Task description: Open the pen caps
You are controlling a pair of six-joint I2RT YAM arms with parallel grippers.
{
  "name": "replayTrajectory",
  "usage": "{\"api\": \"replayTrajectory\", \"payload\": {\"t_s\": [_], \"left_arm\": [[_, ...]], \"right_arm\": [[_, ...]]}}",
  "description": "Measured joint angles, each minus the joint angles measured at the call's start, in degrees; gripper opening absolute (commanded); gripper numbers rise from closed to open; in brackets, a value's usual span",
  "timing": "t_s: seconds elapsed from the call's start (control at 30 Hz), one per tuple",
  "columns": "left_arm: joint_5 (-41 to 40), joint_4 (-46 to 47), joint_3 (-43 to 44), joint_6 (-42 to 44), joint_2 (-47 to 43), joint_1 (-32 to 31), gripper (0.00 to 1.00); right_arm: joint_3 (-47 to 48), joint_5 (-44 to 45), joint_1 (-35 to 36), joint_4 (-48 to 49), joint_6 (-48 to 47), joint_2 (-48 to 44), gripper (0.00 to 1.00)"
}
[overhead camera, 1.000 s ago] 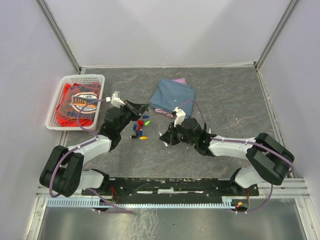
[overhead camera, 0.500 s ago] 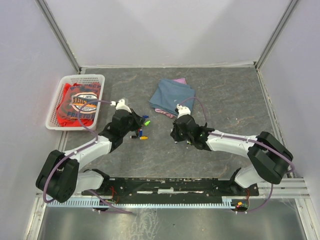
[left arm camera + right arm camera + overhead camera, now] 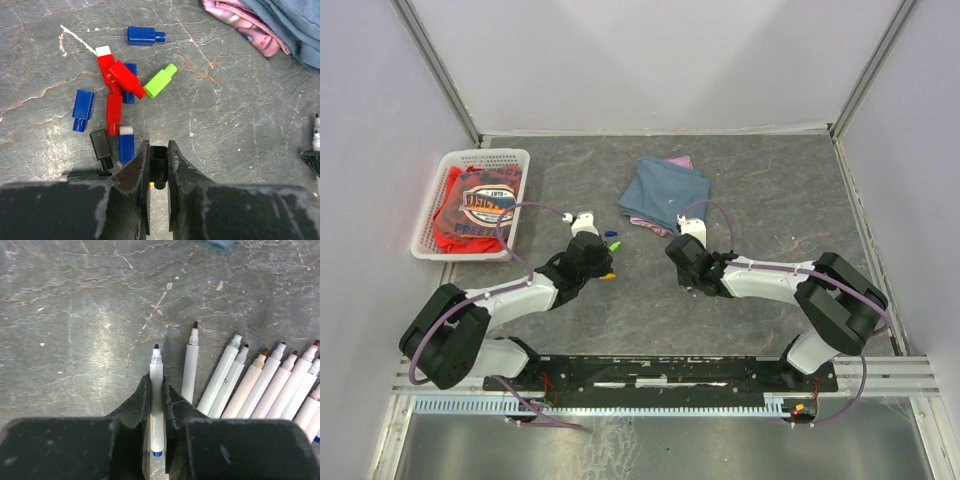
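Note:
In the left wrist view my left gripper (image 3: 159, 149) is shut on a small black pen cap (image 3: 159, 167), low over the table at the near edge of a loose pile of caps: blue (image 3: 145, 36), red (image 3: 124, 77), green (image 3: 161, 81), black (image 3: 102, 146). In the right wrist view my right gripper (image 3: 156, 382) is shut on a white uncapped pen (image 3: 156, 362) with a dark tip and a blue end. Several uncapped pens (image 3: 260, 385) lie in a row just to its right. In the top view the left gripper (image 3: 594, 262) and the right gripper (image 3: 682, 254) are apart.
A folded blue cloth (image 3: 665, 192) over a pink item lies just beyond the right gripper. A white basket (image 3: 440, 243) holding a red garment stands at the far left. Grey walls enclose the table on three sides.
Both grippers have come down to the table. The left one moved toward the near side, to the near edge of the cap pile. The right one swung to the pen row near the cloth.

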Motion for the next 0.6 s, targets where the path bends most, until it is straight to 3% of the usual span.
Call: {"api": "replayTrajectory", "payload": {"t_s": [0.27,0.6], "left_arm": [[-3.0,0.0,0.5,1.0,3.4,-1.9,0.35],[-5.0,0.0,2.9,1.6,5.2,-3.0,0.41]], "right_arm": [[1.3,2.6,0.0,-1.5,0.5,2.1,0.24],[1.6,3.9,0.0,-3.0,0.6,2.3,0.36]]}}
